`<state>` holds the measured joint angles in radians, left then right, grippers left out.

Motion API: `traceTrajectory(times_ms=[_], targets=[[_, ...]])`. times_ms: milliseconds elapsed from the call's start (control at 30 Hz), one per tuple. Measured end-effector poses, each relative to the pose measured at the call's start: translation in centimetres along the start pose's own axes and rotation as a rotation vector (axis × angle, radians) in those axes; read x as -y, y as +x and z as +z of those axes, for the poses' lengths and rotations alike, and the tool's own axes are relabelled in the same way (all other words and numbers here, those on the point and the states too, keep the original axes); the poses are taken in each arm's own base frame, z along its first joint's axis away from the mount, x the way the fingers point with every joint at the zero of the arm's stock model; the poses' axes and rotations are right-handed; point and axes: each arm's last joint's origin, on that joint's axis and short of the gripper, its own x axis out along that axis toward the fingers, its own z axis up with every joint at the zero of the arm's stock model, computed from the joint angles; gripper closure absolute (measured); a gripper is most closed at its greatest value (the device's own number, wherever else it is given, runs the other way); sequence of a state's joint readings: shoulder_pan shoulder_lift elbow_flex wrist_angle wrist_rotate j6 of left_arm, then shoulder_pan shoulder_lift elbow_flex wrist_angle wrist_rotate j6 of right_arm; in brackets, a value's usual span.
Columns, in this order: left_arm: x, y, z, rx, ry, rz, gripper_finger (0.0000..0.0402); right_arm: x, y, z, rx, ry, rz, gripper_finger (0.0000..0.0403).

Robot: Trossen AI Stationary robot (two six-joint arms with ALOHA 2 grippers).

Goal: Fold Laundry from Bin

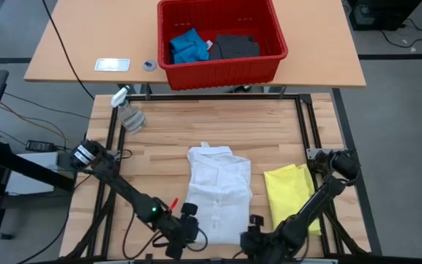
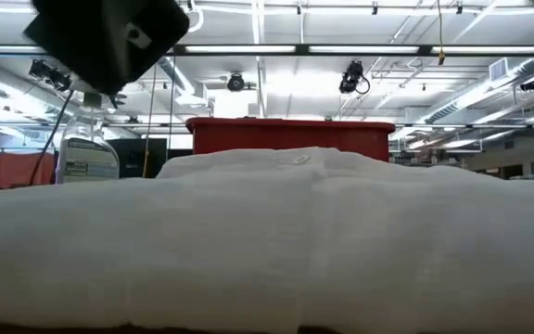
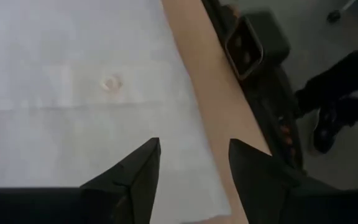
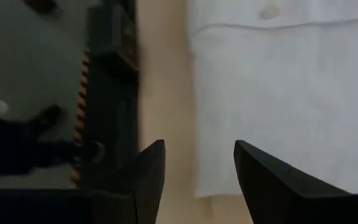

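A white shirt (image 1: 218, 192) lies flat, partly folded, on the near middle of the wooden table; it fills the low view (image 2: 267, 241). A folded yellow T-shirt (image 1: 291, 192) lies to its right. The red bin (image 1: 221, 40) stands on the tan table beyond, holding a blue piece (image 1: 189, 45) and a dark grey piece (image 1: 234, 47). My left gripper (image 1: 189, 222) is open above the shirt's near left corner (image 3: 194, 186). My right gripper (image 1: 253, 229) is open above the shirt's near right corner (image 4: 213, 174). Neither touches the cloth as far as I can see.
A clear spray bottle (image 1: 129, 111) stands at the far left of the wooden table. A white card (image 1: 113, 64) and a small round thing (image 1: 149, 65) lie on the tan table left of the bin. A person's shoes show past the table's near edge (image 3: 325, 124).
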<state>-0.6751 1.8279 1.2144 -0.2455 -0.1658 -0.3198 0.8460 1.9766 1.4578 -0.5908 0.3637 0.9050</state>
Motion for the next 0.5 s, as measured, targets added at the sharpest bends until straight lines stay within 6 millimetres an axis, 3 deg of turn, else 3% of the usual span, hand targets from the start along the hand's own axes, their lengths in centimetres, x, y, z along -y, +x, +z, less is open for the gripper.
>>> traceTrajectory(times_ms=[267, 500], targets=[[1.3, 3.3, -2.4, -0.076, 0.09, 0.021, 0.0198, 0.8, 3.7, -0.1, -0.085, -0.157, -0.001, 0.0204], [1.2, 5.4, -3.6, -0.083, -0.025, 0.098, 0.021, 1.6, 5.4, -0.5, -0.137, -0.123, -0.026, 0.0211]])
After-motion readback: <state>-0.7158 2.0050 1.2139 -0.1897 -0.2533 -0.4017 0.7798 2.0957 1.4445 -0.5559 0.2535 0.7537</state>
